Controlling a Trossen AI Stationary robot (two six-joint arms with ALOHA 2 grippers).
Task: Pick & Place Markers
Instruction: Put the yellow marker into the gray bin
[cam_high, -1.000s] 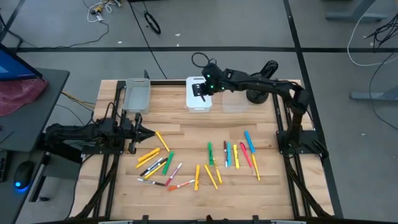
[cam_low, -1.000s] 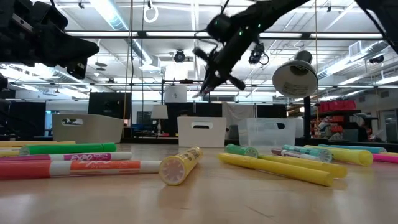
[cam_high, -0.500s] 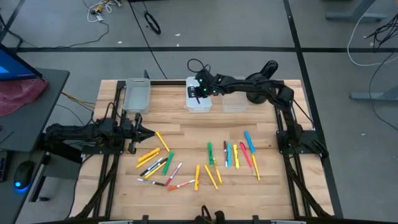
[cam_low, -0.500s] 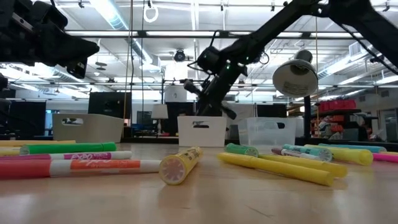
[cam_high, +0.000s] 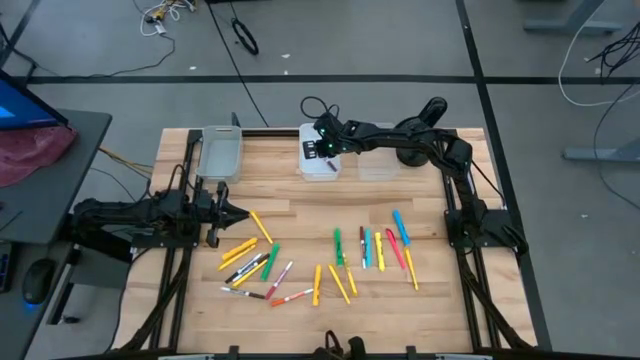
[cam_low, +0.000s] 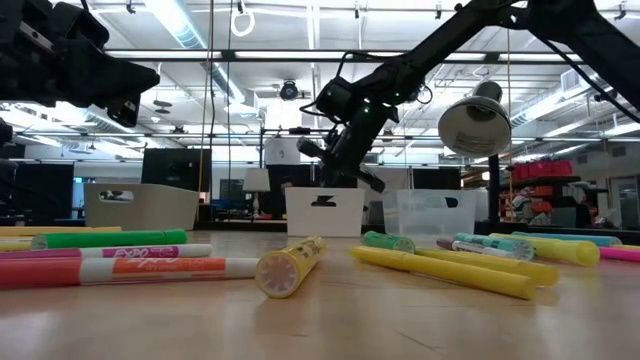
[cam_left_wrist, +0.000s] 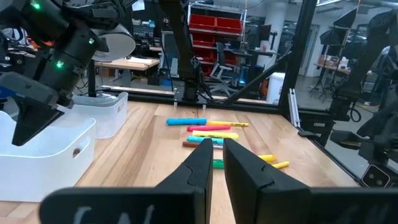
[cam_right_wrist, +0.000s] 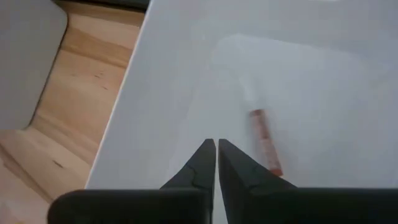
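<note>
R gripper (cam_high: 327, 150) hangs over the white bin (cam_high: 308, 170) at the table's far edge, mid-way along; in its wrist view the fingers (cam_right_wrist: 200, 163) are pinched nearly together w/ nothing between them, so empty. A red-capped marker (cam_right_wrist: 265, 142) lies loose on the bin floor just ahead of the tips, apart from them. The rest of the markers (cam_high: 340, 262) are scattered on the wood toward the near edge, well apart from R gripper: one cluster near the R side, long axes mostly running near-to-far, another toward the L side, lying slanted. L gripper (cam_high: 228, 213) sits by the L edge, fingers (cam_left_wrist: 198, 169) almost shut, holding nothing, w/ a yellow marker (cam_high: 260, 226) just beside its tip. Judgement: L arm is far nearer the L cluster; R arm must swing back across the table toward the near edge for the R cluster.
</note>
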